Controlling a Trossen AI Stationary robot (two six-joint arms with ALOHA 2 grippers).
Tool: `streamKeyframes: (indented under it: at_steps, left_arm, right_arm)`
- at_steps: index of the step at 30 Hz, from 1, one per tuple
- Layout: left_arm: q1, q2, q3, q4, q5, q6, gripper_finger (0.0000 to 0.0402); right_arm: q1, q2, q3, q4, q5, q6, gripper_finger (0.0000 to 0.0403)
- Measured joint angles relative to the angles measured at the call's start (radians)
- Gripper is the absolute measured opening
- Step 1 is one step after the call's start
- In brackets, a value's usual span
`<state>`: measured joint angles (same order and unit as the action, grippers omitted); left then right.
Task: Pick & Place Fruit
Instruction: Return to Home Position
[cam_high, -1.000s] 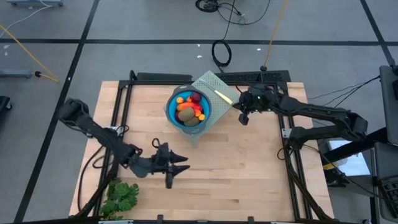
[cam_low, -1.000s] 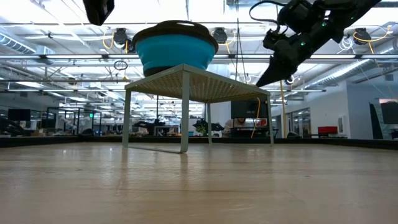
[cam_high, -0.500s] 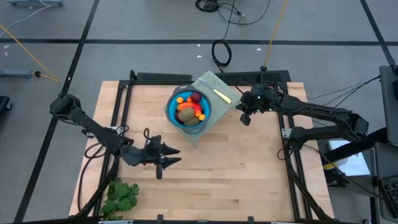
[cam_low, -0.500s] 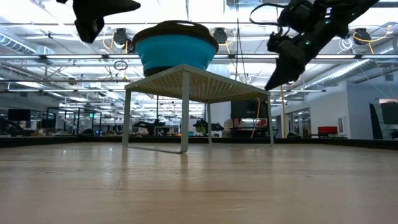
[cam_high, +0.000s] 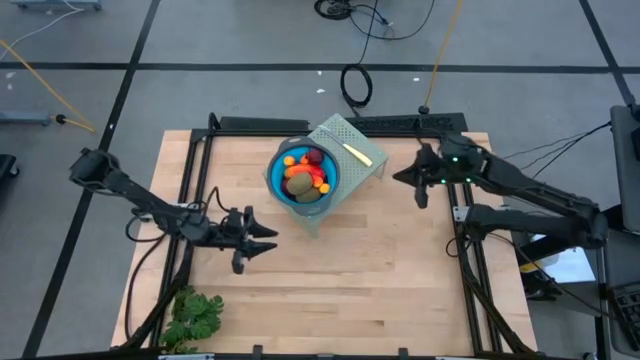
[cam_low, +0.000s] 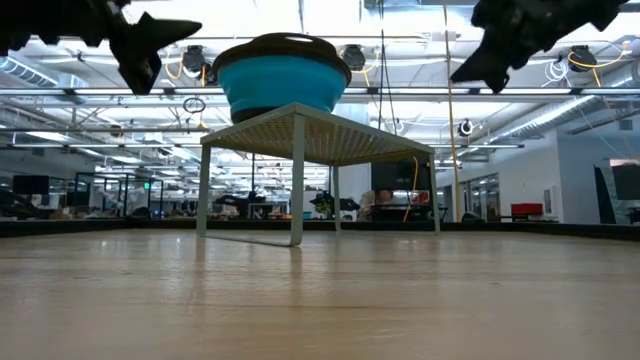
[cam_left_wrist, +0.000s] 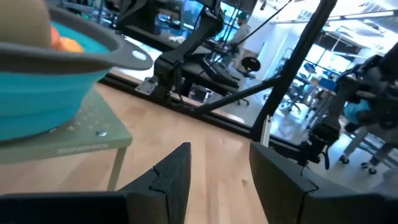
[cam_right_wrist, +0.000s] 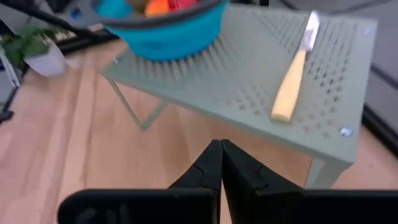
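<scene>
Fruit (cam_high: 305, 172): you see it piled in the blue bowl (cam_high: 274, 181) on the far-centre shelf (cam_high: 335, 133). Left gripper (cam_high: 272, 241), near left, fingers apart, empty; right gripper (cam_high: 400, 178), right of shelf, fingers pressed together, empty.

The green perforated shelf (cam_high: 335, 133) (a blue strainer bowl (cam_high: 271, 178) of fruit (cam_high: 303, 172) on it) blocks the far middle of the wooden table (cam_high: 380, 290); elsewhere open wood, bar a leafy bunch (cam_high: 195, 315) near-left.

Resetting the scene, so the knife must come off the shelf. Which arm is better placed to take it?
Right. The right gripper hangs beside the shelf's knife end, knife ahead in its wrist view, though its fingers are shut. The left gripper sits farther off, beyond the bowl.
</scene>
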<state>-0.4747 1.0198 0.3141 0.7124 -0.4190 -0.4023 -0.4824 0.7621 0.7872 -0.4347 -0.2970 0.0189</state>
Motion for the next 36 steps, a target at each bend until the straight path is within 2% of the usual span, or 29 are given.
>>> streamKeyframes:
  at_steps: [5, 10, 15, 21, 27, 36]
  left_arm:
    - [0.077, -0.044, -0.044, -0.014, 0.111, -0.022, 0.0161]
    - [0.18, -0.069, -0.045, -0.081, 0.222, -0.025, 0.0161]
    - [0.273, -0.127, -0.045, -0.131, 0.284, 0.033, 0.0161]
    - [0.323, -0.283, -0.045, -0.297, 0.315, 0.077, 0.0161]
    - [0.323, -0.427, -0.045, -0.452, 0.294, 0.102, 0.0161]
    - [0.322, -0.457, -0.045, -0.5, 0.278, 0.133, 0.0161]
  right_arm:
    - [0.0, -0.09, 0.0, 0.002, -0.047, -0.005, 0.0]
    - [0.0, -0.151, 0.0, 0.003, -0.049, -0.014, 0.0]
    - [0.0, -0.194, 0.0, 0.0, -0.047, -0.052, 0.0]
    - [0.0, -0.223, 0.0, -0.065, -0.044, -0.053, 0.0]
    - [0.0, -0.229, -0.018, -0.077, -0.045, -0.053, 0.0]
    - [0.0, -0.286, -0.16, 0.042, -0.048, -0.012, 0.0]
